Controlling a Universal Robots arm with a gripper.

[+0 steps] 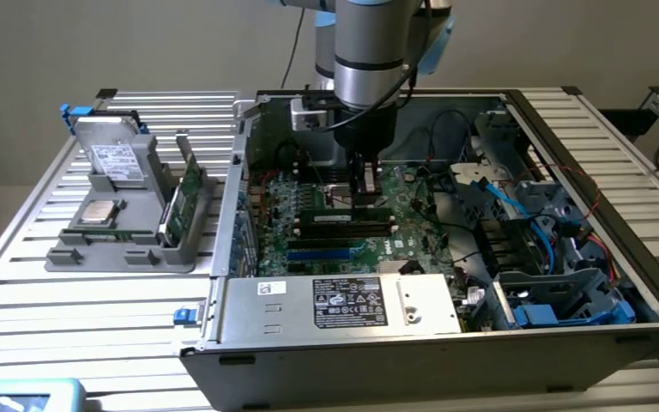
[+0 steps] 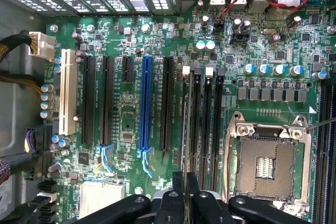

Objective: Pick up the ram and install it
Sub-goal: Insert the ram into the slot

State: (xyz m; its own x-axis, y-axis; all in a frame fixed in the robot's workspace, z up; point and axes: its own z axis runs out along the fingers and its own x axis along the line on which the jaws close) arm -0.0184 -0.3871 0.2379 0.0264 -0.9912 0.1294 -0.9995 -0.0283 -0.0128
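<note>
Your gripper has its jaws clenched on the ram — the stick runs edge-on straight out from between them, just beside the black memory slots.

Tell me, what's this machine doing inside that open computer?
A robot arm reaches down into an open computer case. Its gripper is closed on the ram, a thin green stick held on edge low over the motherboard. The stick is lined up along the long black memory slots. Whether it is pressed into one yet cannot be told.
</note>
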